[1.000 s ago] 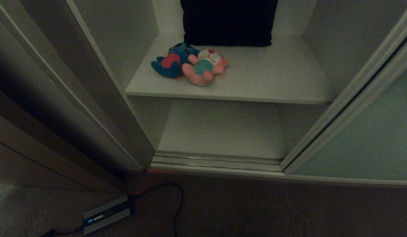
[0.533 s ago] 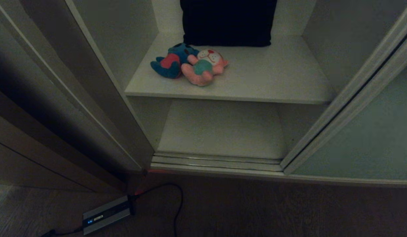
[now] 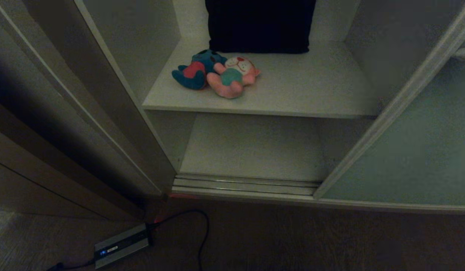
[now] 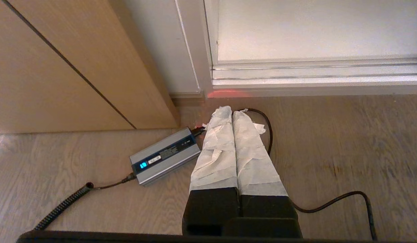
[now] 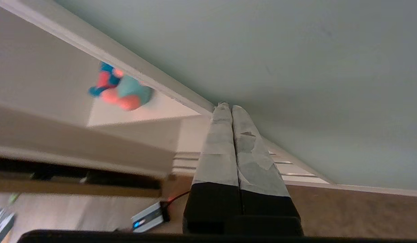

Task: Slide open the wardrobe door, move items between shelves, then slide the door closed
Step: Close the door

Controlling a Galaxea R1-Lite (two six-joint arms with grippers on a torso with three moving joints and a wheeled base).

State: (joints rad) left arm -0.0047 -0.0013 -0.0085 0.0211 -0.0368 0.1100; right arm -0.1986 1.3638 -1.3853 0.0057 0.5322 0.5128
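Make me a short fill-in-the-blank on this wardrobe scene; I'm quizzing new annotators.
1. The pink plush toy and the blue plush toy lie on the ____ off-white shelf.
2. Behind them stands a dark square ____.
3. The right gripper, at the pale grey-green sliding door, has its fingers ____.
4. The left gripper hangs over the wooden ____.

Missing: upper; cushion; shut; floor

Floor (image 3: 292, 241): wood-grain planks, dim in the head view. Brown wooden panels (image 3: 37, 158) stand at the left, beside the cream wardrobe side wall (image 3: 142, 49). A ribbed metal floor track (image 3: 247, 185) runs along the wardrobe opening at floor level. A grey power adapter (image 3: 121, 244) with a lit blue indicator lies on the floor near the panels; a black cable (image 3: 202, 233) loops from it. A dark square cushion (image 3: 259, 24) leans against the cabinet's rear wall.
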